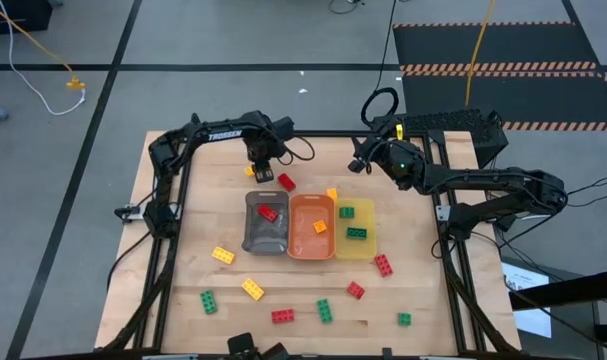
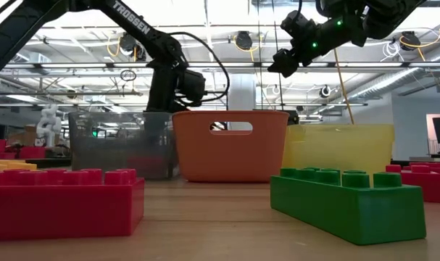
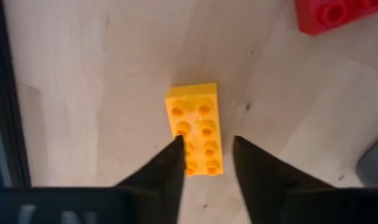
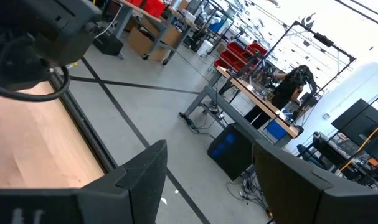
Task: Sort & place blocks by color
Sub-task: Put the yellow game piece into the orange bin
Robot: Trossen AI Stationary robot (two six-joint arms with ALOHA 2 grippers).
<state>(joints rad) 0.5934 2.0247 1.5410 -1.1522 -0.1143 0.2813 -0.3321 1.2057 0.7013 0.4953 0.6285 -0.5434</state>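
**Left end effector over a yellow brick at the far worktop edge**

Hidden: in the high view the left end effector covers most of its brick. Grey tray translucent; red brick inside. Orange tray, yellow tray beside it. Wood-grain worktop; studded bricks scattered on its near half.

Left wrist view: yellow brick, two-by-four studs, flat on the wood. Fingers partly open, straddling its near end; contact unclear. Right end effector raised off the worktop, open, holding nothing.

Grey tray; orange tray; yellow tray; red, yellow, green blocks.
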